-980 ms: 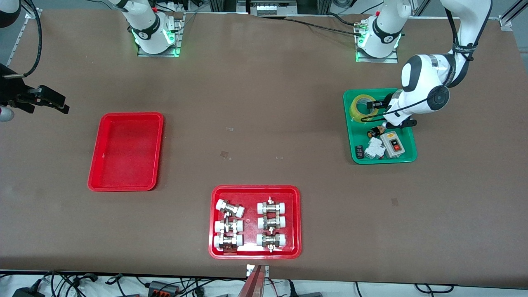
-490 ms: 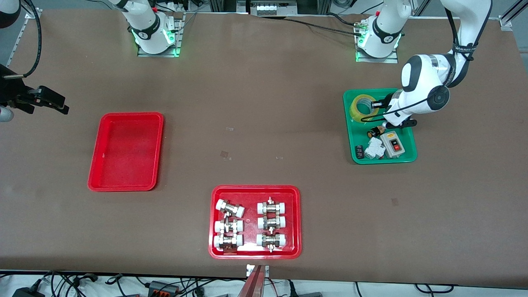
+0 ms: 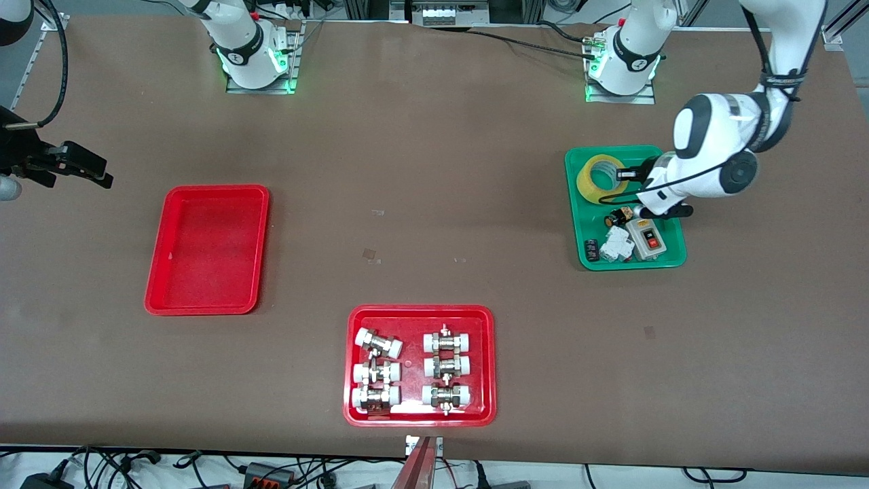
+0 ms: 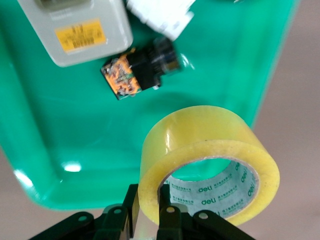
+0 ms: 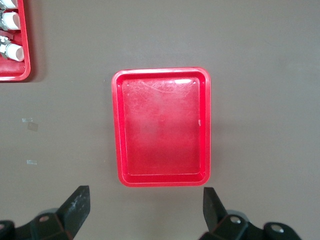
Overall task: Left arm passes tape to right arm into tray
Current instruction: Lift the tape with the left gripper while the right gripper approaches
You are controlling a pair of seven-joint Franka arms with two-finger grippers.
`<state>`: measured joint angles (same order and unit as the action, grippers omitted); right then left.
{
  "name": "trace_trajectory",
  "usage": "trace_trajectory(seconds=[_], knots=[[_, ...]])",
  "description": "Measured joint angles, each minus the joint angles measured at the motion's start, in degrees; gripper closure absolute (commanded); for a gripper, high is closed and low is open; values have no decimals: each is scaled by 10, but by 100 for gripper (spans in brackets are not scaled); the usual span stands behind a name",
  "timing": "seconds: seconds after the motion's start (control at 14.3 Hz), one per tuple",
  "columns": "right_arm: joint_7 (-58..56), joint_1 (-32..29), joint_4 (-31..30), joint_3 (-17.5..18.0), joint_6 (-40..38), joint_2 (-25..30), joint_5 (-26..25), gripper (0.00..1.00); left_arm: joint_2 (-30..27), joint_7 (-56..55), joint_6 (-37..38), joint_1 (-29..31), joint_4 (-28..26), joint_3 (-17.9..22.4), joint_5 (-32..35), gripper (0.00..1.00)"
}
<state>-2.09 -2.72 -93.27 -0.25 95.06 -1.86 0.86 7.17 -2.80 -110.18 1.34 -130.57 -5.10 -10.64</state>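
The tape (image 3: 600,176), a yellowish roll with a white core, is at the end of the green tray (image 3: 669,261) nearest the robots' bases. My left gripper (image 3: 623,174) is shut on the roll's wall. In the left wrist view the tape (image 4: 200,145) hangs tilted over the green tray (image 4: 60,135), its wall pinched between the fingers (image 4: 166,202) of the left gripper (image 4: 146,200). My right gripper (image 3: 81,166) waits open and empty at the right arm's end of the table. In the right wrist view the right gripper (image 5: 145,205) is open, with the narrow red tray (image 5: 162,72) bare beneath it. That tray (image 3: 207,309) also shows in the front view.
The green tray also holds a grey switch box (image 3: 648,238), a white part (image 3: 616,243) and a black button part (image 3: 619,217). A wider red tray (image 3: 419,312) with several white-capped fittings lies nearest the front camera. Cables run by the arm bases.
My left arm's wrist has shifted a little away from the right arm, and the tape in its grip has shifted slightly with it. The right arm has not moved.
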Motion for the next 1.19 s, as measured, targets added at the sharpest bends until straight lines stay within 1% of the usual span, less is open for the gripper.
trace_trajectory(seconds=[0.14, 0.28, 0.49, 0.7, 0.91, 1.05, 1.19], knots=[[0, 0, 0, 0, 0, 0, 0, 0, -3, 0, 86, -1, 78, -1, 0, 100], [0, 0, 0, 0, 0, 0, 0, 0, -5, 3, 153, -12, 150, -11, -12, 100], [0, 0, 0, 0, -1, -4, 1, 0, 1, -3, 203, -56, 238, -44, -73, 100], [0, 1, -1, 1, -9, -17, 2, 0, 29, -68, 210, -128, 306, -56, -160, 100], [-11, 10, -1, 2, -24, -55, 12, 0, 74, -125, 207, -196, 389, -57, -228, 100], [-27, 14, 1, 2, -27, -73, 57, 0, 112, -185, 187, -221, 452, -57, -283, 100], [-37, 24, 2, 4, -47, -79, 106, 0, 151, -253, 123, -242, 501, -57, -316, 100]])
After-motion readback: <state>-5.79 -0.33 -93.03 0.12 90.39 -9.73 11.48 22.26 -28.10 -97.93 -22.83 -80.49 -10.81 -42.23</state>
